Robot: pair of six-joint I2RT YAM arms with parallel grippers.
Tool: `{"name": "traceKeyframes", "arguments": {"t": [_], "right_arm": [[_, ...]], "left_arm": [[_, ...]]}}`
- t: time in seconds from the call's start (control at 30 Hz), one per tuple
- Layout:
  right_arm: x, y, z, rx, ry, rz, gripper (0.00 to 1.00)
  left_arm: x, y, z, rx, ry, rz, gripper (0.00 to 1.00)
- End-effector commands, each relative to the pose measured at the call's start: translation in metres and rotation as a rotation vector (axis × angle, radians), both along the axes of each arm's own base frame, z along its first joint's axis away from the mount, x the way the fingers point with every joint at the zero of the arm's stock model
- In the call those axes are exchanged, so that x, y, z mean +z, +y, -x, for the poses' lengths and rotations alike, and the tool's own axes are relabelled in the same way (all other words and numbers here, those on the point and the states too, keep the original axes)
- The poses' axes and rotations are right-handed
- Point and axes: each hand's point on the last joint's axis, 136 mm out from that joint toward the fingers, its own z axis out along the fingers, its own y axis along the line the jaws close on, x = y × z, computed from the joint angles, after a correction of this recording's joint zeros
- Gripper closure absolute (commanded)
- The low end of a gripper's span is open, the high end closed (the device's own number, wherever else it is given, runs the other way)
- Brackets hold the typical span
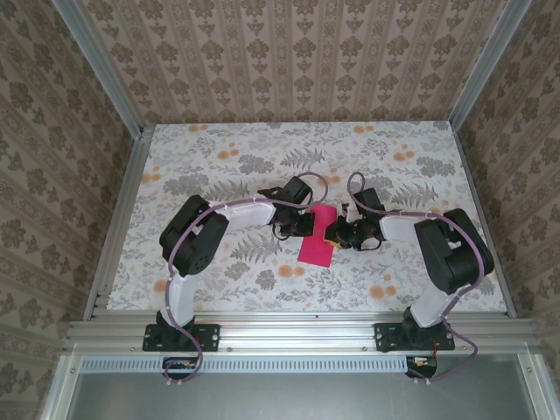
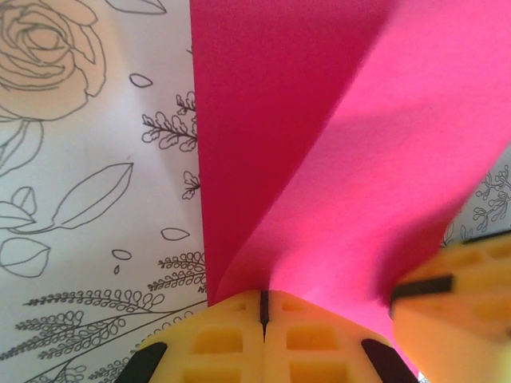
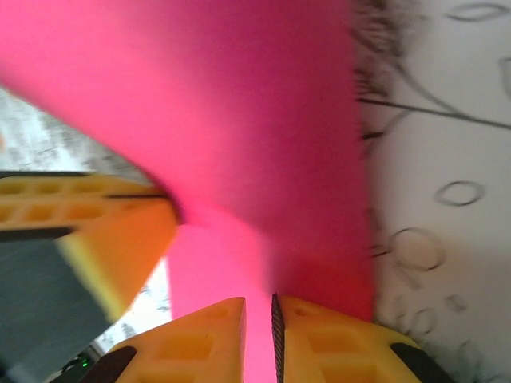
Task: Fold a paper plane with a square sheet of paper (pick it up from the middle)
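The square sheet of paper (image 1: 315,246), magenta-pink, lies folded to a narrow strip at the middle of the table, between both grippers. My left gripper (image 1: 304,226) is at its upper left edge. In the left wrist view the left gripper (image 2: 262,299) is shut on the paper (image 2: 319,120), whose flap curves up from the jaws. My right gripper (image 1: 335,234) is at the paper's right edge. In the right wrist view the right gripper (image 3: 259,323) has its jaws a narrow gap apart, with the pink paper (image 3: 239,120) showing in the gap.
The table (image 1: 219,157) has a floral cloth with orange flower prints. Patterned walls and metal posts enclose it on three sides. The other arm's yellow finger (image 2: 455,303) crowds the left wrist view, and likewise a yellow finger (image 3: 104,231) the right wrist view.
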Motion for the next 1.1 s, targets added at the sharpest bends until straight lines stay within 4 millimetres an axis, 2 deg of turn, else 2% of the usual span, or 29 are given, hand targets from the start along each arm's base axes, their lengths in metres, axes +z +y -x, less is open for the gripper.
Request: {"name": "traceKeyframes", "arguments": {"t": [0.0,0.07,0.2,0.3,0.43,0.67,0.73,0.97,1.07], "right_arm": [[-0.017,-0.011,-0.002,-0.046,0.026,0.058,0.82],[-0.012,-0.009,-0.003,-0.047,0.022,0.041,0.81],[0.023,-0.004,-0.017,-0.029,-0.05,0.007,0.8],[0.036,-0.005,-0.029,-0.039,-0.092,-0.031,0.8],[0.028,-0.01,-0.037,-0.055,-0.082,-0.046,0.8],[-0.013,-0.022,-0.032,-0.085,-0.002,0.009,0.8],[-0.018,-0.025,-0.03,-0.095,0.013,0.026,0.8],[0.025,-0.019,-0.046,-0.077,-0.063,-0.012,0.79],[0.033,-0.017,-0.055,-0.062,-0.08,-0.009,0.79]], "left_arm": [[-0.034,0.02,0.023,-0.032,0.088,-0.129,1.0],[-0.035,0.02,0.024,-0.032,0.089,-0.13,1.0],[-0.036,0.021,0.024,-0.033,0.091,-0.135,1.0],[-0.036,0.022,0.024,-0.031,0.091,-0.136,1.0],[-0.035,0.022,0.024,-0.029,0.087,-0.136,1.0],[-0.036,0.023,0.024,-0.028,0.088,-0.14,1.0],[-0.036,0.024,0.025,-0.031,0.089,-0.141,1.0],[-0.037,0.028,0.027,-0.029,0.089,-0.155,1.0],[-0.038,0.029,0.028,-0.031,0.092,-0.156,1.0]]}}
